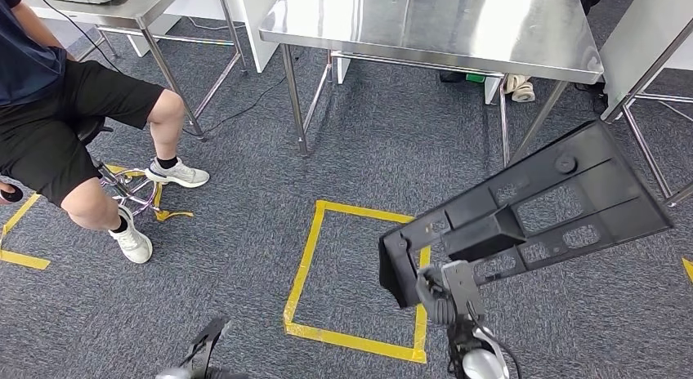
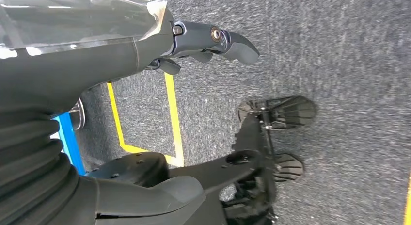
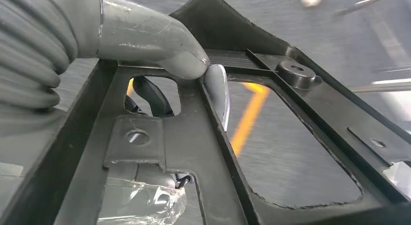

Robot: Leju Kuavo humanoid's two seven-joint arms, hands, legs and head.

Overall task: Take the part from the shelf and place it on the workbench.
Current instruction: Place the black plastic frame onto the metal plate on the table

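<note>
The part [image 1: 539,207] is a long black plastic frame with cut-outs and ribs, held up in the air at the lower right of the head view, slanting up to the right. My right hand [image 1: 445,293] grips its lower end from beneath. In the right wrist view the thumb [image 3: 160,45] presses on the part's [image 3: 203,152] rib, with dark fingers reaching through an opening. My left hand [image 1: 204,346] hangs low at the bottom edge, holding nothing; in the left wrist view its dark fingers [image 2: 228,40] are stretched out over the carpet.
A steel workbench [image 1: 441,28] stands ahead, with another table [image 1: 122,11] at the far left and a frame [image 1: 646,109] at the right. A seated person [image 1: 73,142] is at the left. A yellow tape square [image 1: 359,273] marks the grey carpet.
</note>
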